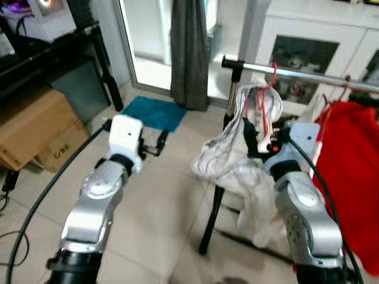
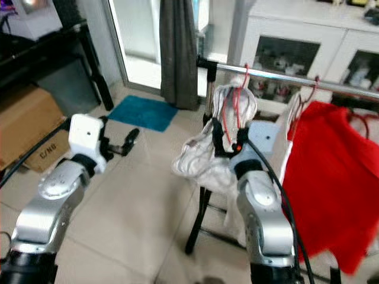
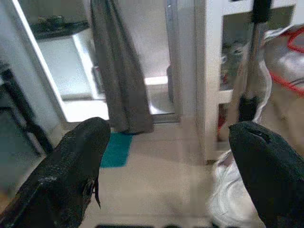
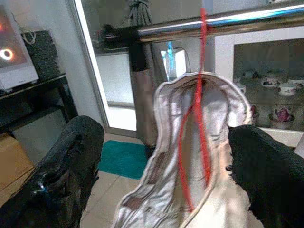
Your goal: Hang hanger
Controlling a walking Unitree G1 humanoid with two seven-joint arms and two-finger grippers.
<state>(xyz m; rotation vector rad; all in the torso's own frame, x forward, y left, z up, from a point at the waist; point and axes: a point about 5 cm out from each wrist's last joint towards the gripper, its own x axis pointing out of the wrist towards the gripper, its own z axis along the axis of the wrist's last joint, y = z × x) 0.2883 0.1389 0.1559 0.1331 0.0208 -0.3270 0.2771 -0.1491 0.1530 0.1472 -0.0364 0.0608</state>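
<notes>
The red hanger [image 4: 197, 142] hangs by its hook from the metal rail [image 1: 308, 74] of a clothes rack, with a white garment [image 1: 237, 157] draped on it. In the right wrist view the hanger and the garment's neck sit squarely between the two black fingers [image 4: 61, 161] of the right gripper [image 1: 260, 139], and neither finger touches them; the jaws stand wide, with the hanger in the gap and slightly beyond the fingertips. From the head views, that gripper is raised just in front of the garment, below the rail and near the rack's end post [image 1: 232, 89].

A red garment [image 1: 349, 171] hangs on the same rail, further along to the robot's right, close beside the white one.

The left gripper [image 1: 159, 142] is held out over the tiled floor [image 1: 160, 195], well apart from the rack, pointing toward a teal mat [image 1: 154, 112] and a grey curtain [image 1: 188, 53] by a glass door. Its jaws are also wide, with nothing between them.

A cardboard box [image 1: 32, 127] sits on the floor to the left under a dark surface [image 1: 53, 50], and a white cabinet [image 1: 320, 41] with glass doors stands behind the rack.
</notes>
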